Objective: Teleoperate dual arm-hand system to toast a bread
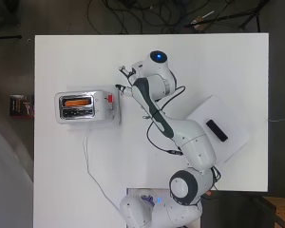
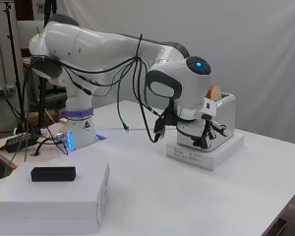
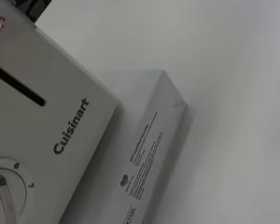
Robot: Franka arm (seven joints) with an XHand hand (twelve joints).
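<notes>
Nearest the arm's base, at about four o'clock on the table (image 1: 61, 190), a flat white box (image 2: 54, 196) carries a small black block (image 2: 53, 173); neither seems to matter to the toasting.

Further out, the hand (image 1: 126, 80) hangs just beside the control end of the toaster (image 1: 85, 107), at roughly three o'clock from it. Its fingers (image 2: 206, 137) are thin dark shapes in both wide views, and I cannot tell whether they are spread or curled, nor whether they touch the toaster. The wrist view looks close along that white control face, with the lever slot (image 3: 16, 86) and the dial (image 3: 4, 193) in sight.

At nine o'clock on the table the toaster stands on a low white box (image 2: 206, 157). The bread (image 1: 77, 101) is already in a slot; from the side its top (image 2: 214, 92) rises above the toaster's top.

So I judge the loading done and the bread not yet lowered. What is left, as I read it, is pressing the red-tipped lever (image 1: 109, 98) down, which the hand looks placed to do.
</notes>
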